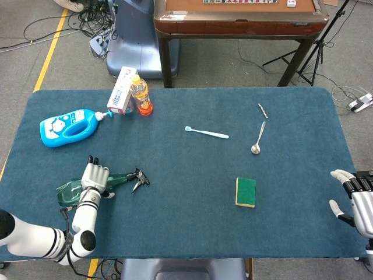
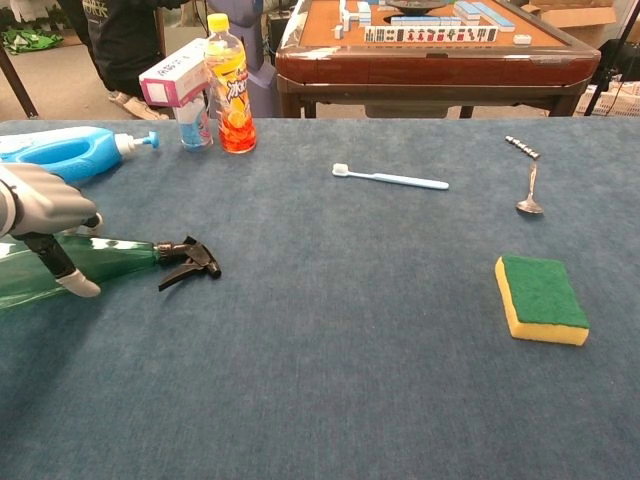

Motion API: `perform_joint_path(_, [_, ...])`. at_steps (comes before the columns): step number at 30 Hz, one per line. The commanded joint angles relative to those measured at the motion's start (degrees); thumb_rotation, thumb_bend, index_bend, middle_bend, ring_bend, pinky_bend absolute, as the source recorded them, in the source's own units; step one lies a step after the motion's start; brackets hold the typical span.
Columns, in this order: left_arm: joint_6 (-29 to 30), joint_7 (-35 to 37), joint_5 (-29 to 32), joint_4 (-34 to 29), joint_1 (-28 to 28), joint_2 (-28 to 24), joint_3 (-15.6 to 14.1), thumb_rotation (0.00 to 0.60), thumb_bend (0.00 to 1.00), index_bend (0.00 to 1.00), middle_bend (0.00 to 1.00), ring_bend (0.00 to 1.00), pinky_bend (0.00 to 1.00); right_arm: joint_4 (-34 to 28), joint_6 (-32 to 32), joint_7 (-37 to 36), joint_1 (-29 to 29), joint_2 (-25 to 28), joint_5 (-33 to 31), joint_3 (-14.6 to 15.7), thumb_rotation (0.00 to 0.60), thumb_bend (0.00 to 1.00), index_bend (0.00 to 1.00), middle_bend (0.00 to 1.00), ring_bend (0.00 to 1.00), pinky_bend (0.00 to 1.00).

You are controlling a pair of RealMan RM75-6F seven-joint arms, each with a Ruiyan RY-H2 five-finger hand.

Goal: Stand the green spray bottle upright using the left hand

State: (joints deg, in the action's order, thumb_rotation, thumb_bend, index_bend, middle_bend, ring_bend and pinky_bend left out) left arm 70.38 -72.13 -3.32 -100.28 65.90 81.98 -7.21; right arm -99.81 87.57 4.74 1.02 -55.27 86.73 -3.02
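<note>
The green spray bottle [image 1: 121, 178] [image 2: 122, 256] lies on its side near the table's front left. Its black trigger head [image 2: 189, 262] points right. My left hand [image 1: 95, 177] [image 2: 44, 204] hovers over the bottle's body, fingers stretched across it toward the far side. The thumb [image 2: 72, 281] comes down along the near side to the cloth. The fingers are not closed around the bottle, whose base is cut off at the chest view's left edge. My right hand [image 1: 354, 201] is held up above the table's front right corner, fingers apart and holding nothing.
A blue detergent bottle [image 1: 67, 127] lies behind the left hand. An orange drink bottle [image 1: 141, 95] and a white box [image 1: 121, 90] stand at the back left. A toothbrush [image 1: 207, 132], a spoon [image 1: 258, 139] and a green-yellow sponge [image 1: 245, 192] lie mid-table.
</note>
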Motion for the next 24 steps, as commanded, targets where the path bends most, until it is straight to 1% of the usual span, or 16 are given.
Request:
perform_joint_path(1, [0.0,0.5,-1.9,1.2,-0.8,0.6,0.1,0.248,0.04,0.25,0.32,0.1,0.0,0.0,0.0,0.1,0.0,0.0,0.0,0.0,0.6,0.3,0.23,0.24,0.19,0.23])
perform_joint_path(3, [0.1,0.6,-3.5,2.0,-1.5,1.0,-0.4,0.308,0.05,0.29,0.37,0.15,0.0,-0.1,0.0,0.1,0.0,0.1,0.0,0.0,0.6,0.3,0.23,0.24,0.19,0.23])
perform_joint_path(5, [-0.4,1.3,-4.9,2.5,-2.1,1.0,-0.3,0.348,0.05,0.33,0.4,0.18,0.0,-0.2,0.1,0.2,-0.1,0.1,0.0,0.0,0.6,0.3,0.23,0.24,0.19,0.23])
perform_joint_path(7, [-1.0,3.0,-7.5,2.8,-3.0,0.4,-0.2,0.366,0.05,0.35,0.43,0.2,0.0,-0.2,0.2,0.2,-0.1,0.1,0.0,-0.1,0.6,0.3,0.23,0.24,0.19,0.23])
perform_joint_path(10, [-1.4,6.6,-12.3,2.5,-4.6,-1.1,0.2,0.405,0.06,0.39,0.46,0.23,0.0,-0.3,0.2,0.3,-0.1,0.2,0.0,0.0,0.6,0.3,0.23,0.24,0.19,0.23])
perform_joint_path(11, [-1.6,8.3,-14.4,2.1,-5.2,-2.0,0.4,0.438,0.06,0.4,0.48,0.24,0.0,-0.4,0.2,0.3,-0.1,0.2,0.0,-0.1,0.6,0.3,0.23,0.24,0.19,0.23])
perform_joint_path(12, [-1.8,9.7,-15.9,1.8,-5.7,-2.8,0.6,0.449,0.06,0.4,0.48,0.25,0.0,-0.4,0.2,0.4,-0.1,0.2,0.0,-0.1,0.6,0.3,0.23,0.24,0.19,0.23])
perform_joint_path(14, [-2.3,13.3,-19.5,0.7,-6.9,-4.9,1.4,0.495,0.06,0.42,0.5,0.26,0.0,-0.5,0.1,0.5,0.0,0.2,0.0,-0.1,0.6,0.3,0.23,0.24,0.19,0.23])
perform_joint_path(17, [-3.6,19.2,-24.1,-1.2,-8.7,-8.4,2.8,0.528,0.06,0.42,0.51,0.27,0.0,-0.6,0.0,0.6,0.1,0.1,0.0,-0.1,0.6,0.3,0.23,0.24,0.19,0.23])
perform_joint_path(20, [-5.1,24.9,-28.3,-2.8,-10.3,-11.6,4.4,0.536,0.06,0.42,0.52,0.28,0.02,-0.7,-0.1,0.7,0.2,0.1,0.0,-0.2,0.6,0.3,0.23,0.24,0.19,0.23])
perform_joint_path(24, [-9.9,37.5,-34.3,-5.0,-13.3,-16.0,7.7,0.539,0.06,0.43,0.52,0.28,0.05,-0.9,-0.2,0.9,0.2,0.1,0.0,-0.2,0.6,0.3,0.23,0.24,0.19,0.23])
